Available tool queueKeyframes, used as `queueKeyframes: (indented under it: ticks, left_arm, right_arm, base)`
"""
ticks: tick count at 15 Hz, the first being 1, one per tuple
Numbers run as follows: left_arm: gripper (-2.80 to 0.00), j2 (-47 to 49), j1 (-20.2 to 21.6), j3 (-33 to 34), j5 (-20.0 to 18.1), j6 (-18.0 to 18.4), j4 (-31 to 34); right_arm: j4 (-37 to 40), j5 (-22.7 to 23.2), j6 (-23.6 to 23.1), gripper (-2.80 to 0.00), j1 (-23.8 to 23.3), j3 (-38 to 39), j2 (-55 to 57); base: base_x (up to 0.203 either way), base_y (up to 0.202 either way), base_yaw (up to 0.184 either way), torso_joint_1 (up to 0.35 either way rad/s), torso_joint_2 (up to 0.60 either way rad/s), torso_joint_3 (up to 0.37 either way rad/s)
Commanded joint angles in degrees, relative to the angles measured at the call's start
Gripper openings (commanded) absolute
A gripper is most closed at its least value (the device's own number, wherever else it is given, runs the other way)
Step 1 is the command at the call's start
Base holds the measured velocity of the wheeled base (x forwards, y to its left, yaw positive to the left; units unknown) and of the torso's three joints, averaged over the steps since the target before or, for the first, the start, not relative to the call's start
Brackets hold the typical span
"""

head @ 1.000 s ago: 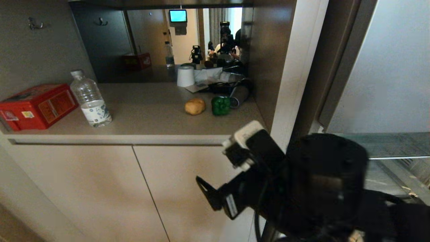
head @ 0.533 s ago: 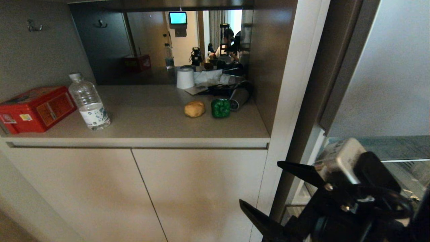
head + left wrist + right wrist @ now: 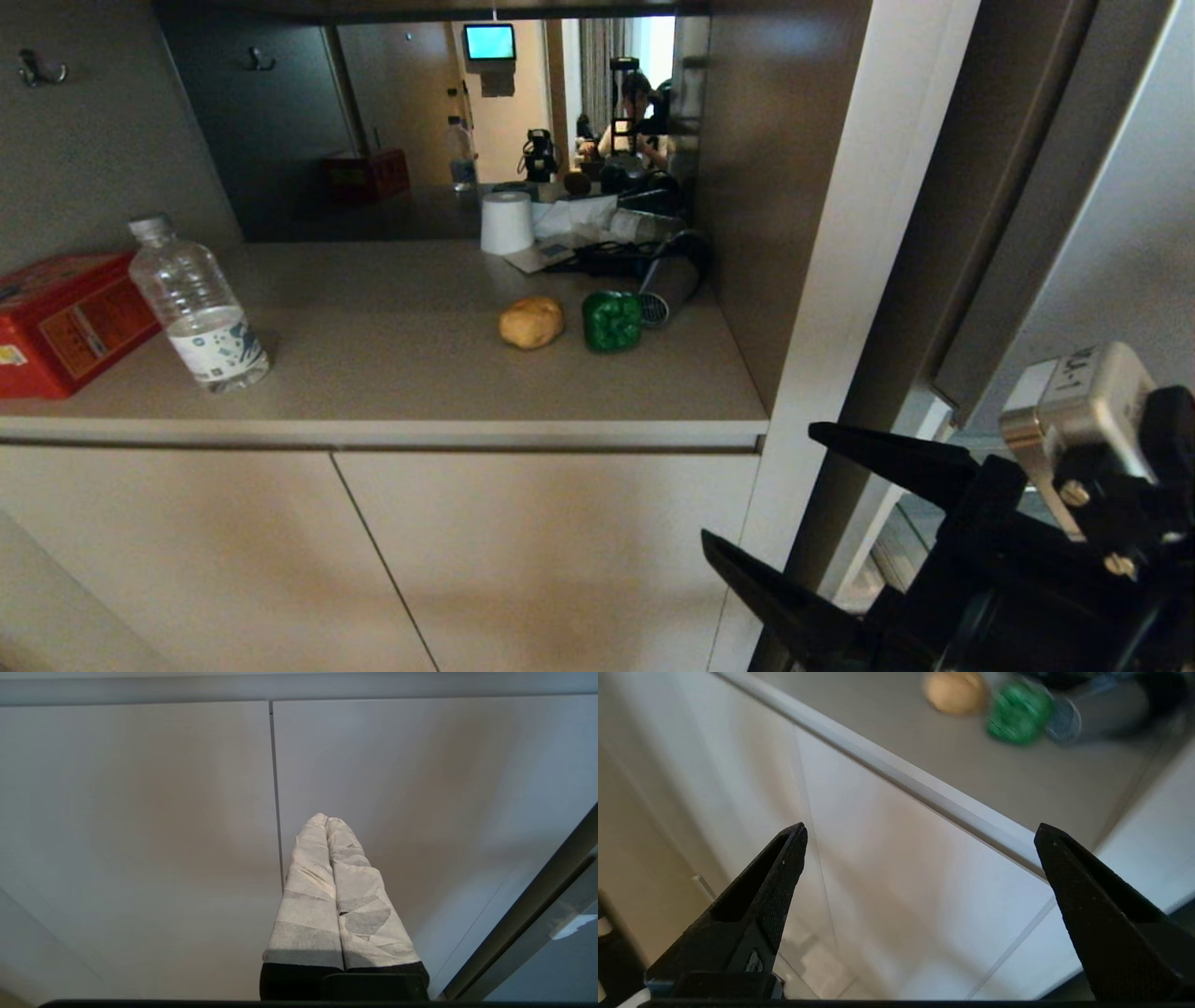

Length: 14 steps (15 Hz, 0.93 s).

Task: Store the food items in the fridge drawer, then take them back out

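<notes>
the fridge (image 3: 1111, 233) stands at the right edge of the head view with its door ajar, and its drawer cannot be made out from here, so whether it stands open is unconfirmed; an item carried to a shut drawer would have nowhere to go. the counter (image 3: 392, 373) above the beige cabinet doors (image 3: 373, 560) holds both food items: the potato (image 3: 531, 322) and the green pepper (image 3: 611, 320) sit just beside each other toward the right rear, with a dark cylinder (image 3: 667, 280) crowding the pepper's far side. the right gripper (image 3: 761, 495) is low, below the counter edge and in front of the cabinet, jaws spread wide and empty. the left gripper (image 3: 329, 826) faces the cabinet doors with its taped fingers pressed together, holding nothing. risks as judged: a rising reach could catch the counter lip; wide jaws closing on the pepper could nudge the potato or cylinder; the glossy pepper may slip; both rounded items may roll if bumped.
</notes>
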Motion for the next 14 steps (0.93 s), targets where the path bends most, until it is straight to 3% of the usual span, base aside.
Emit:
queueKeyframes:
  ticks: [1, 4, 7, 10, 12, 14]
  left_arm:
    - [-2.80, 0.09, 0.00, 0.00, -0.06, -0.04, 0.11]
    - [-2.80, 0.09, 0.00, 0.00, 0.01, 0.05, 0.03]
    - [-2.80, 0.09, 0.00, 0.00, -0.06, -0.04, 0.03]
    - [-2.80, 0.09, 0.00, 0.00, -0.06, -0.04, 0.03]
    - [-2.80, 0.09, 0.00, 0.00, 0.01, -0.04, 0.03]
    - [-2.80, 0.09, 0.00, 0.00, -0.06, -0.03, 0.04]
  right_arm:
    - [-0.18, -0.02, -0.14, 0.00, 0.05, -1.56, 1.27]
    - [-0.15, -0.31, -0.07, 0.00, -0.15, -10.06, 10.83]
    - [-0.13, -3.60, 0.03, 0.00, -1.74, -22.36, 23.86]
    - [0.12, -7.95, 0.15, 0.00, -8.05, -34.66, 34.11]
    - [0.24, -9.06, 0.12, 0.00, -13.54, -38.13, 36.18]
    - [0.29, -8.97, -0.08, 0.00, -16.04, -40.83, 37.57]
  base:
    - [0.000, 0.000, 0.000, 0.000, 0.00, 0.000]
    - [0.000, 0.000, 0.000, 0.000, 0.00, 0.000]
    - [0.000, 0.000, 0.000, 0.000, 0.00, 0.000]
    - [0.000, 0.000, 0.000, 0.000, 0.00, 0.000]
    - [0.000, 0.000, 0.000, 0.000, 0.00, 0.000]
    - [0.000, 0.000, 0.000, 0.000, 0.00, 0.000]
